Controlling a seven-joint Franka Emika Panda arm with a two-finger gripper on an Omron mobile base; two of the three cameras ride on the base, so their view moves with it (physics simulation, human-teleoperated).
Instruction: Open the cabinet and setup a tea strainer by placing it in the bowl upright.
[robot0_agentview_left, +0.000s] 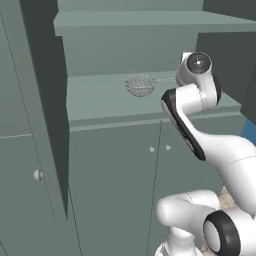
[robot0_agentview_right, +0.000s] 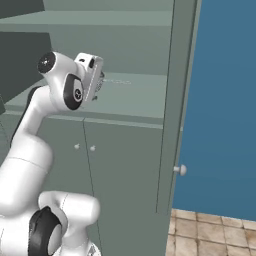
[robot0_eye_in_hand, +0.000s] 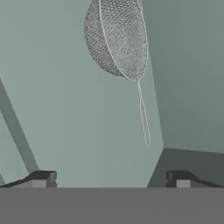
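The cabinet (robot0_agentview_left: 105, 102) stands open, its left door (robot0_agentview_left: 42, 100) and right door (robot0_agentview_right: 179, 100) swung out toward me. On its grey-green shelf (robot0_agentview_right: 135, 95) rests the tea strainer (robot0_agentview_left: 140, 85), a round wire-mesh basket with a thin wire handle (robot0_eye_in_hand: 143, 118). In the hand view the tea strainer (robot0_eye_in_hand: 117, 39) lies ahead, its handle reaching back toward the right fingertip (robot0_eye_in_hand: 178, 179). My gripper (robot0_eye_in_hand: 110, 180) is open, level with the shelf, a short way off the strainer, holding nothing. From the right base view the gripper (robot0_agentview_right: 99, 82) sits just left of the handle (robot0_agentview_right: 117, 81). The bowl is out of view.
Below the shelf are closed grey-green doors with two small knobs (robot0_agentview_left: 152, 149). Each open door carries a round knob (robot0_agentview_left: 37, 175) (robot0_agentview_right: 182, 170). A blue wall (robot0_agentview_right: 225, 100) and tiled floor (robot0_agentview_right: 215, 230) lie right of the cabinet. Another shelf (robot0_agentview_left: 130, 20) runs above.
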